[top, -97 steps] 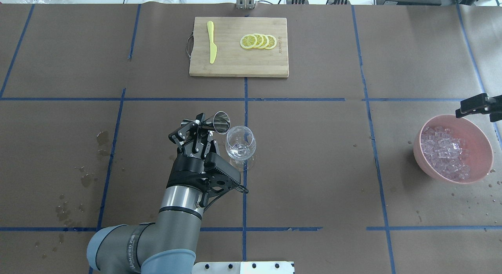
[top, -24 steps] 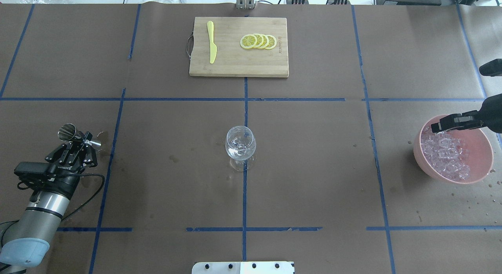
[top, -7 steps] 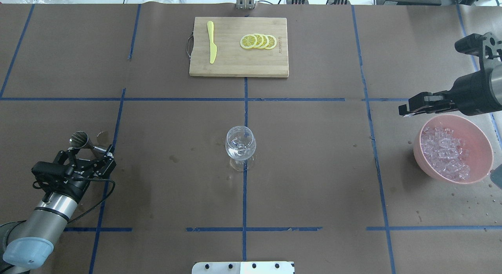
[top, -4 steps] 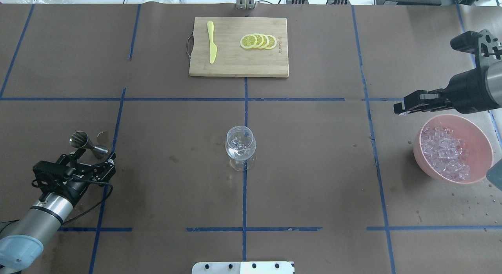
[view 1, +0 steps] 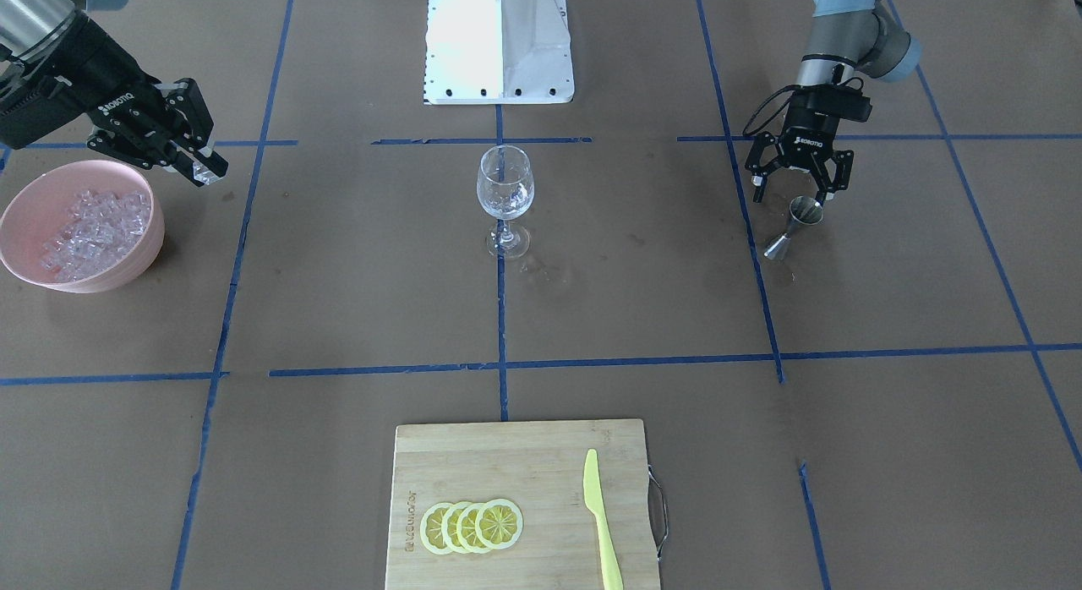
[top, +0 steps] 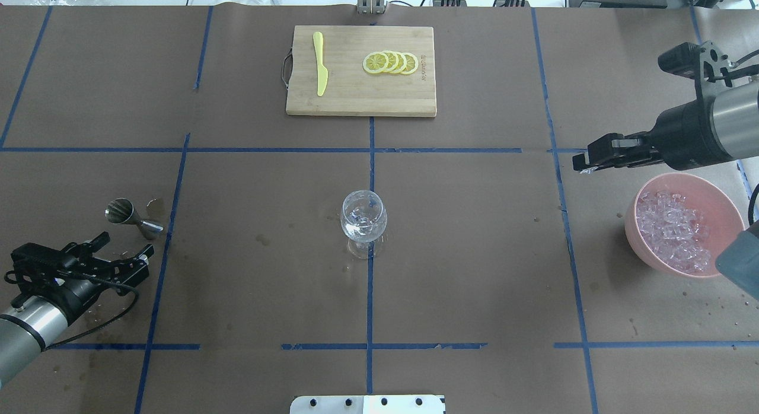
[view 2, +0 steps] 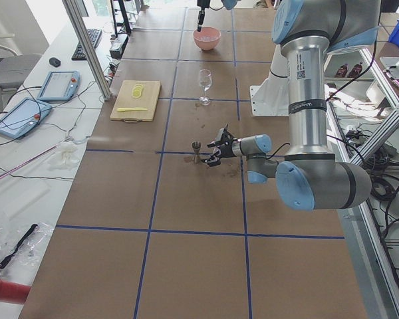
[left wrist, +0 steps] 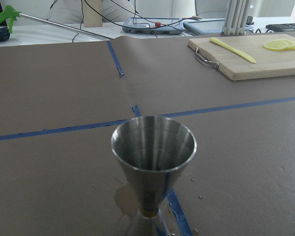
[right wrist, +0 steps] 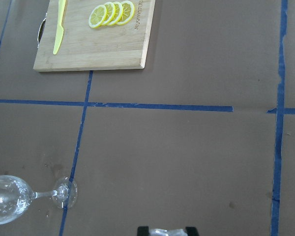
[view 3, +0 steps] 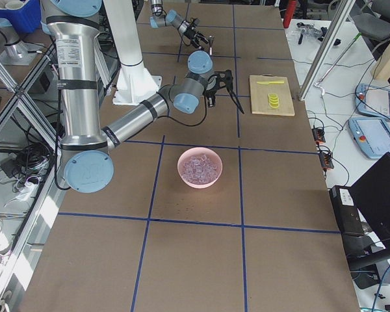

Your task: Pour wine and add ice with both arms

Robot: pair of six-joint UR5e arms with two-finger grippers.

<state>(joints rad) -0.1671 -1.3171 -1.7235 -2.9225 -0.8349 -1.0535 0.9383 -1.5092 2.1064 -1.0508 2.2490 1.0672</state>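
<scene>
- I count two arms, one wine glass [top: 363,217], one steel jigger [view 1: 790,228], one pink bowl [top: 688,177], one cutting board [top: 356,96], four lemon slices [top: 391,63] and one yellow knife [top: 320,64].
- The right gripper [view 1: 201,172] is clenched on a single clear ice cube [right wrist: 168,231], pinched between its fingertips.
- The rest of the ice [top: 670,230] is heaped in the pink bowl, just behind and below that gripper, which hangs past the bowl's rim on the glass side.
- The wine [view 1: 505,203] is a little clear liquid low in the glass, well away from the right gripper towards the table's middle. Brown paper with blue tape lines lies between them.
- The left gripper [view 1: 793,194] is spread wide and grasps nothing. The jigger stands upright just beyond its fingertips, not touching them.
- The board is well apart from both grippers, at the table's far side.
</scene>
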